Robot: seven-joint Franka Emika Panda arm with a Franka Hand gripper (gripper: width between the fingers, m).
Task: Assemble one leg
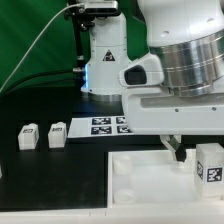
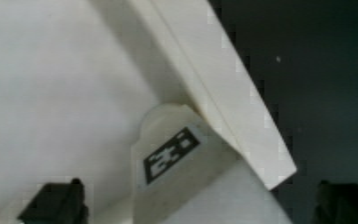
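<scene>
A leg [image 1: 209, 165], a small white block with a black-and-white tag, stands at the right corner of the large white tray-like piece [image 1: 140, 185]. My gripper [image 1: 188, 152] hangs just above and beside it; one dark finger [image 1: 178, 150] shows to the leg's left in the exterior view. In the wrist view the tagged leg [image 2: 172, 156] lies against the tray-like piece's raised rim [image 2: 220, 90]. Both dark fingertips [image 2: 55, 202] stand wide apart on either side of it, touching nothing. The gripper [image 2: 201, 205] is open.
Two more small white legs [image 1: 27, 137] [image 1: 56, 134] stand on the black table at the exterior view's left. The marker board [image 1: 108, 125] lies flat behind the tray-like piece. The arm's base [image 1: 105, 55] stands at the back.
</scene>
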